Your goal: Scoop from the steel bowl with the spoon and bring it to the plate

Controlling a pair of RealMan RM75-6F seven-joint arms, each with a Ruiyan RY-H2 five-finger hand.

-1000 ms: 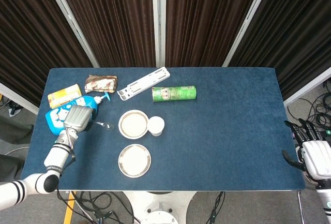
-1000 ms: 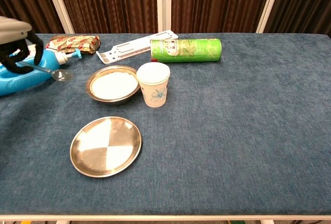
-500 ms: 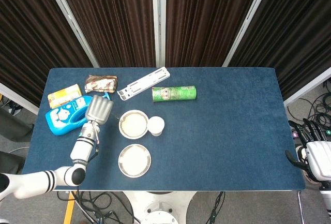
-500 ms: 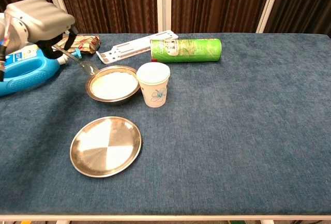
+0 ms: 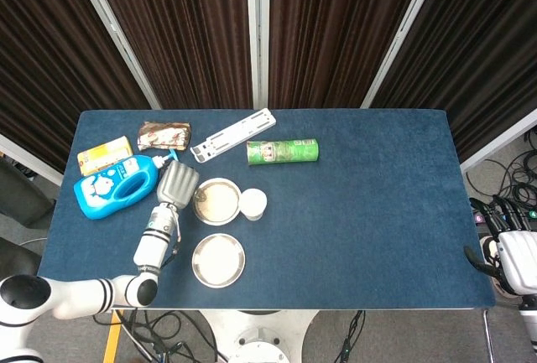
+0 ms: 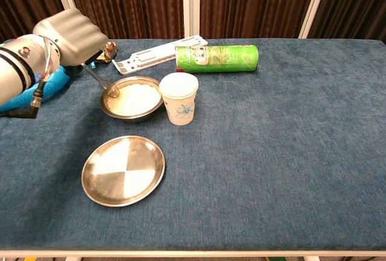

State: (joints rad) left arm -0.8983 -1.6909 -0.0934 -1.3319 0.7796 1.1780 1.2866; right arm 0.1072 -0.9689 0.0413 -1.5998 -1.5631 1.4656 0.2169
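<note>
While left hand (image 6: pixel 71 37) grips spoon (image 6: pixel 101 82), tip in steel bowl (image 6: pixel 131 99) upper left: scoop underway, carry to plate (image 6: pixel 123 170) pending; right hand (image 5: pixel 513 254) idle, seemingly empty.

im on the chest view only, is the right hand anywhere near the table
Observer: The right hand shows only in the head view, hanging off the table's right edge, holding nothing.
Operator: ok, anything behind my left hand that i cant see
Observer: Yes. A yellow box lies near the table's far left corner, beside the blue bottle; the left hand and arm hide it from you.
Operator: and the brown packet back there, how much of it is there
Observer: From above, the whole brown packet shows, lying flat left of the white strip. You only see one end of it.
</note>
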